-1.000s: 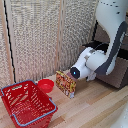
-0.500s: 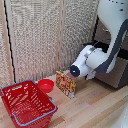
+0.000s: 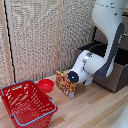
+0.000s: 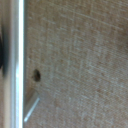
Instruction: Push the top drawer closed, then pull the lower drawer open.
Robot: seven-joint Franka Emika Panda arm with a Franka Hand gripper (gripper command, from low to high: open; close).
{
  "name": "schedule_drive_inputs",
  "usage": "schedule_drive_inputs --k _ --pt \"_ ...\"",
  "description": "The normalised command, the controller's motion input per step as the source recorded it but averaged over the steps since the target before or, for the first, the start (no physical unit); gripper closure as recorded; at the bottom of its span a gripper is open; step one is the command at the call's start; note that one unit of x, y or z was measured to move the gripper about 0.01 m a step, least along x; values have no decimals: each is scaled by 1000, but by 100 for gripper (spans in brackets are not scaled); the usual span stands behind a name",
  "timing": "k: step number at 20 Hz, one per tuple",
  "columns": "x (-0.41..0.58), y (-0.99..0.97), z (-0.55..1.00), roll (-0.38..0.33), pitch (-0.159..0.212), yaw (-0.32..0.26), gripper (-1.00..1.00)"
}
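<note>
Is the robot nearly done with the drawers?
Hard to say. The arm is bent low right in front of the dark brown cabinet and hides most of it, so it seems busy there. I cannot tell whether either drawer is shut or open, though the gripper is in sight. Nothing here shows a finished step.

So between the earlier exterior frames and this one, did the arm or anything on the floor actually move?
The arm did. The arm holds the same low, bent pose by the dark cabinet, but has moved left and down. Its end effector is in sight, but no grasp or release shows. The red basket, red bowl and patterned box stayed put.
</note>
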Motion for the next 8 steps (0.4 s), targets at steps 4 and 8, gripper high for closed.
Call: schedule_drive_inputs --k 4,8 --pt "16 -319 206 197 0 -17 -100" --pt "-7 -456 391 223 -35 0 -100"
